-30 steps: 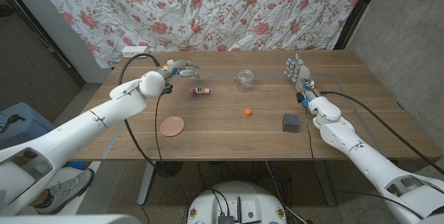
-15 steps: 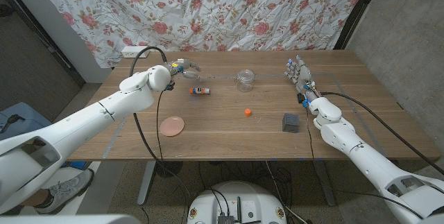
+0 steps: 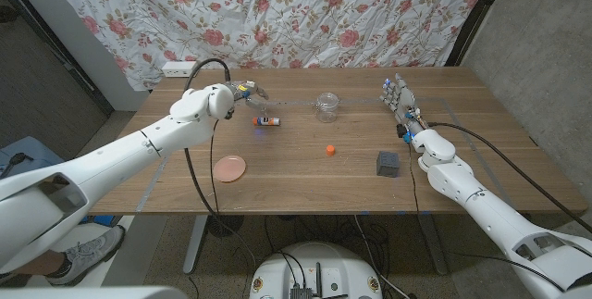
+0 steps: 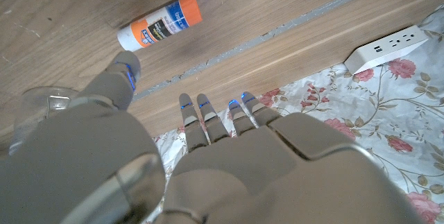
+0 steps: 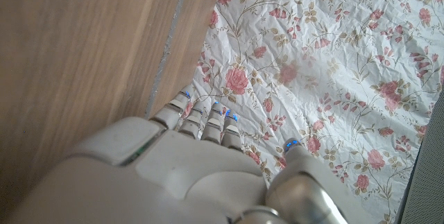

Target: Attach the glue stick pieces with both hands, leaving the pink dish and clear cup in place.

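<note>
A robot's left hand [image 3: 248,92] hovers over the far left part of a wooden table [image 3: 305,165], its fingers [image 4: 201,116] spread and holding nothing, just beside a glue stick [image 3: 266,120] that lies on its side on the boards. The left wrist view shows the same glue stick [image 4: 161,28], white with an orange end, lying apart from the fingertips, with the thumb reaching toward it but not touching. The stick's small orange cap [image 3: 330,150] sits by itself near the middle of the table, well apart from the stick. Between them, toward the back, stands a clear cup [image 3: 326,105], upright; part of its rim also appears at the edge of the left wrist view [image 4: 35,109]. A pink dish [image 3: 230,168] rests nearer the front edge on the left side, apart from everything else. On the right, the robot's right hand [image 3: 399,100] is held over the table's far right part, fingers straight and slightly apart, gripping nothing; the right wrist view shows those fingers [image 5: 201,116] pointing toward the table's back edge and the cloth beyond. A dark grey block [image 3: 387,162] sits on the table beside the right forearm. A white power strip [image 4: 388,44] lies at the back left corner, and a floral curtain [image 3: 305,12] hangs behind the table.
</note>
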You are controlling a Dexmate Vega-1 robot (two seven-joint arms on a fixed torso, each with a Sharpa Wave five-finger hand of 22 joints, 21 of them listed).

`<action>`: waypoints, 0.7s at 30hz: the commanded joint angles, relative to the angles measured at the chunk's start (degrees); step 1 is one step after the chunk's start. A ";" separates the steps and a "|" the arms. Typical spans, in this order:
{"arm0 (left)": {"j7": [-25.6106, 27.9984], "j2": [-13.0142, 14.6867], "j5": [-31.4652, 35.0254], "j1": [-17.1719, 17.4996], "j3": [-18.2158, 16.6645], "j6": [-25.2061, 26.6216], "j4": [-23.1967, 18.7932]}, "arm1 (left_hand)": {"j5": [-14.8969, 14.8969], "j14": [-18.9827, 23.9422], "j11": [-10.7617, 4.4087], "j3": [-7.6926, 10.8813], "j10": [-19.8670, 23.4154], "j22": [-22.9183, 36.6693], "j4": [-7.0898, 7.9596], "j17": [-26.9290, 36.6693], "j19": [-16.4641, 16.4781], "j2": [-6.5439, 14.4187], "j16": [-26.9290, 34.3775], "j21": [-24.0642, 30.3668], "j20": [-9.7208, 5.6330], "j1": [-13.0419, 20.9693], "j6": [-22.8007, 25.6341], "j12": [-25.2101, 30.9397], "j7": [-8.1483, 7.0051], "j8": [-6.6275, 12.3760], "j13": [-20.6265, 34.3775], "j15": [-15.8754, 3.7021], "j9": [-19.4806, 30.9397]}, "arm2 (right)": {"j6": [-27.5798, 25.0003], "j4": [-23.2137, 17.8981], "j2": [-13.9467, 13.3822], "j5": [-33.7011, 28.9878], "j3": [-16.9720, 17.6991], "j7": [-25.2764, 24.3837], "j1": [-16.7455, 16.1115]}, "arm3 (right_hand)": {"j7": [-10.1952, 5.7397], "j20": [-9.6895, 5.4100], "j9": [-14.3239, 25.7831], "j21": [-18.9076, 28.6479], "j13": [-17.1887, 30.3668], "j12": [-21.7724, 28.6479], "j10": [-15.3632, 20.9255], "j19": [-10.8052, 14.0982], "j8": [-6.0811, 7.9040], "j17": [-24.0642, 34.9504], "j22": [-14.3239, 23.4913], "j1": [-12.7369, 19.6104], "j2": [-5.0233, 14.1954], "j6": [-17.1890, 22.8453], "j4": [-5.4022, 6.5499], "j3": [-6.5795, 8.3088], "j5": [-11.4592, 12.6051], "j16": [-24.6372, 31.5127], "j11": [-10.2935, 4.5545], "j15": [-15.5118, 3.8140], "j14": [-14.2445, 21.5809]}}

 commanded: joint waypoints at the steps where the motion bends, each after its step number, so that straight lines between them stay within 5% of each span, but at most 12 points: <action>1: -4.76 -0.92 8.02 -0.84 2.32 -0.91 0.91 | -0.21 -0.65 0.03 -0.58 -0.42 0.19 0.03 0.14 -1.27 -0.19 -0.09 -0.09 0.17 1.11 -0.49 -0.17 0.14 -0.13 0.30 -3.59 0.14 | -0.04 -0.26 0.21 0.01 0.12 -0.84 -0.43 | -0.25 0.39 0.16 0.38 0.11 0.40 0.46 0.22 0.17 -0.10 0.23 0.02 0.51 0.22 -0.31 0.21 0.39 -0.02 -0.23 0.14 -0.04; 14: -7.37 -3.15 14.09 -0.57 2.93 -3.12 3.37 | -0.29 -2.53 0.04 -2.22 -2.23 0.24 0.23 0.18 -4.00 -0.26 -0.17 -0.04 2.15 2.48 -2.65 -0.51 0.06 -0.88 0.32 -2.55 0.19 | -0.91 -0.72 -0.14 0.68 0.09 0.06 -0.50 | -0.08 0.21 0.15 0.30 0.08 0.40 0.48 -0.07 0.09 -0.30 0.24 -0.77 0.28 0.13 -0.12 -0.03 0.26 0.14 -0.08 -0.10 -0.11; 21: -6.37 -4.29 15.28 0.06 2.75 -5.00 5.38 | -0.27 -2.08 0.08 -2.46 -1.98 0.24 0.26 0.18 -4.06 -0.20 0.09 0.10 2.14 2.71 -2.59 -0.33 0.14 -0.80 0.33 -2.77 0.21 | -1.01 -1.25 -0.28 0.95 0.29 0.00 -0.78 | 2.66 -1.26 0.12 0.18 -0.04 0.43 0.78 -0.62 -0.20 -0.74 0.19 -1.38 0.12 -0.80 -0.10 -0.09 0.25 0.30 0.14 -0.97 0.17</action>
